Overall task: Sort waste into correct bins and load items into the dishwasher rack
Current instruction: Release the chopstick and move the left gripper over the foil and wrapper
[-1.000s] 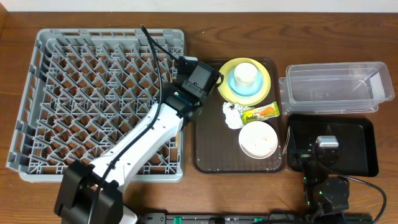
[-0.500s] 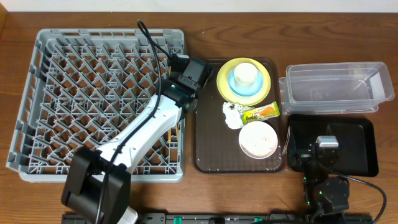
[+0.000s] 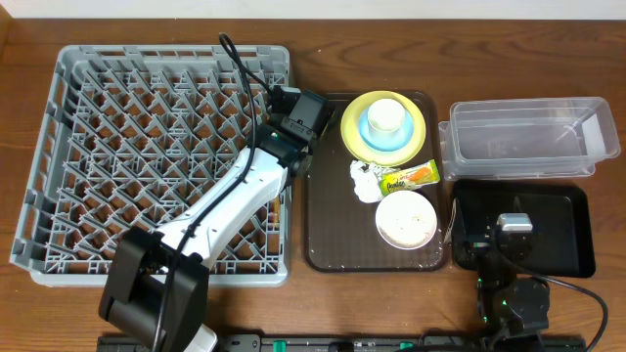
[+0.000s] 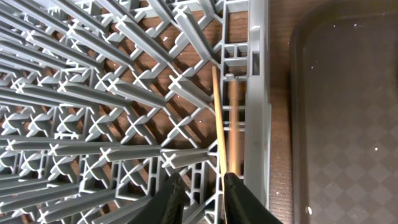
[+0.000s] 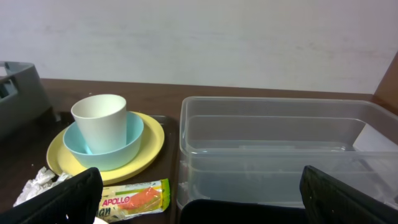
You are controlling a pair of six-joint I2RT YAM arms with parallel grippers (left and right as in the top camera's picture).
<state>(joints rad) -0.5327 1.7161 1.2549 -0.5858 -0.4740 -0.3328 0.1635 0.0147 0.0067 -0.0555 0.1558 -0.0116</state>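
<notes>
Wooden chopsticks point(image 4: 218, 124) lie at the edge of the rack point(image 4: 255, 93). Your left claw point(image 4: 202, 182) stands narrowly parted over them, gripping nothing. Loading step, judged. Next: lift clear, then fetch the cup point(image 3: 385, 115).

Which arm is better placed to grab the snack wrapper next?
Right, I'd judge. The right gripper is open and empty over the black tray, with the snack wrapper in its view; the left gripper is at the chopsticks in the rack.
</notes>
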